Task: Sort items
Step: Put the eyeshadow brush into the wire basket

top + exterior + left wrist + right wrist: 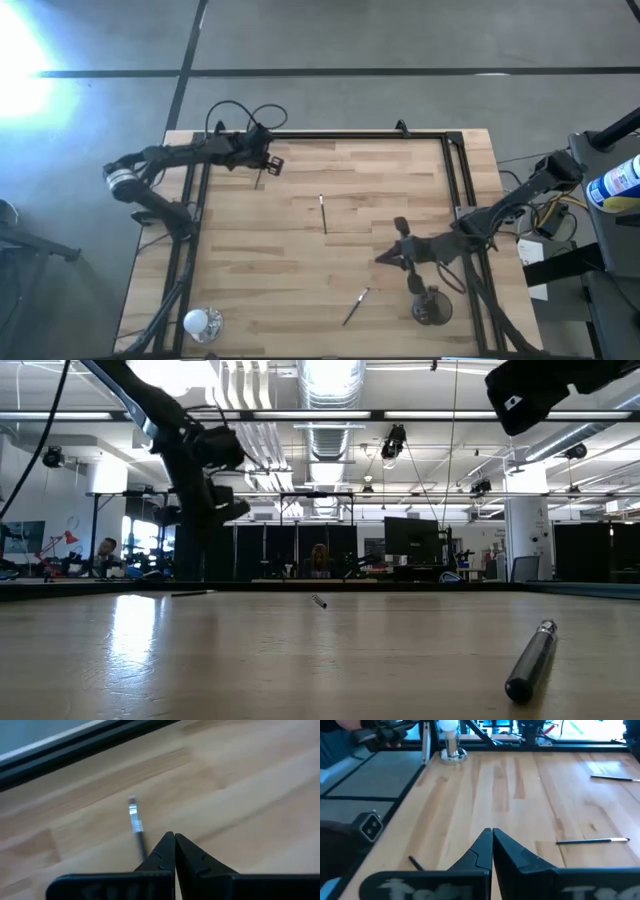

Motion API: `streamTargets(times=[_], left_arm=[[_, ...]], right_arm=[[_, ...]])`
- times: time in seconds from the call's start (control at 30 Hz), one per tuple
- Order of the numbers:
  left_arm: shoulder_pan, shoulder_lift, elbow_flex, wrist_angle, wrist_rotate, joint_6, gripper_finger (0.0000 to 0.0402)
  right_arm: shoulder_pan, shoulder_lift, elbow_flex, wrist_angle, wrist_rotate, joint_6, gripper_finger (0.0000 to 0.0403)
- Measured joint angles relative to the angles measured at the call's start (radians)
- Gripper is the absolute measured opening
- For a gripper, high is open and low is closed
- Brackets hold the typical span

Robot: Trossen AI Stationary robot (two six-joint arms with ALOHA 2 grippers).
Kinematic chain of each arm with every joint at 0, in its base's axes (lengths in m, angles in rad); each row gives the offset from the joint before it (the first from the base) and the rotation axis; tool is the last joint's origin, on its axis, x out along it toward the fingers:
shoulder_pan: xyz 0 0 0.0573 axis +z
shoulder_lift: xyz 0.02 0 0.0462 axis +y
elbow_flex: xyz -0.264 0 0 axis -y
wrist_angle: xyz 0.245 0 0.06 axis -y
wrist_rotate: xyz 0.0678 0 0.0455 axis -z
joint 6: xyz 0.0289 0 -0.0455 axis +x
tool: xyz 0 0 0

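Note:
Three slim sticks lie flat on the wooden table. One stick (258, 179) is below my left gripper (262, 160), showing as a stick (136, 827) beside its shut fingers and as a stick (190, 593) on the table. My left gripper (215, 500) hangs above it. A second stick (323, 213) lies mid-table. A third stick (355, 306) lies near the front edge. My right gripper (385, 258) hovers shut between those two; it (492, 831) points toward the table's near left corner.
A dark round cup (432, 310) stands near the table's near right corner, beside my right arm. A shiny silver cup (200, 322) stands at the near left corner, also seen as a cup (451, 745). A black frame (350, 134) edges the table. People show in the room behind.

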Motion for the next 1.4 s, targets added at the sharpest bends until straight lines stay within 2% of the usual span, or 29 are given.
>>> streamTargets(times=[0.13, 0.4, 0.6, 0.83, 1.07, 1.27, 1.4], left_arm=[[0.061, 0.062, 0.004, 0.0, 0.0, 0.017, 0.0023], [0.085, 0.203, 0.08, 0.007, -0.039, 0.055, 0.0106], [0.113, 0.307, 0.14, 0.009, -0.049, 0.055, 0.0123], [0.13, 0.362, 0.168, 0.019, -0.05, 0.054, 0.0102], [0.13, 0.367, 0.167, 0.018, -0.044, 0.073, 0.0009], [0.105, 0.322, 0.159, -0.005, -0.06, 0.086, 0.0001], [0.05, 0.215, 0.145, 0.022, -0.068, 0.083, 0.0]], right_arm=[[-0.008, 0.024, 0.003, 0.004, -0.001, -0.027, 0.0008], [-0.01, 0.033, 0.015, 0.033, 0.0, -0.049, 0.0008], [-0.009, 0.033, 0.015, 0.032, 0.0, -0.049, 0.0008], [-0.009, 0.033, 0.015, 0.033, 0.002, -0.05, 0.0008], [-0.009, 0.033, 0.013, 0.032, 0.003, -0.05, 0.0008], [-0.009, 0.033, 0.012, 0.032, 0.003, -0.05, 0.0008], [-0.009, 0.033, 0.011, 0.03, 0.003, -0.05, 0.0008]])
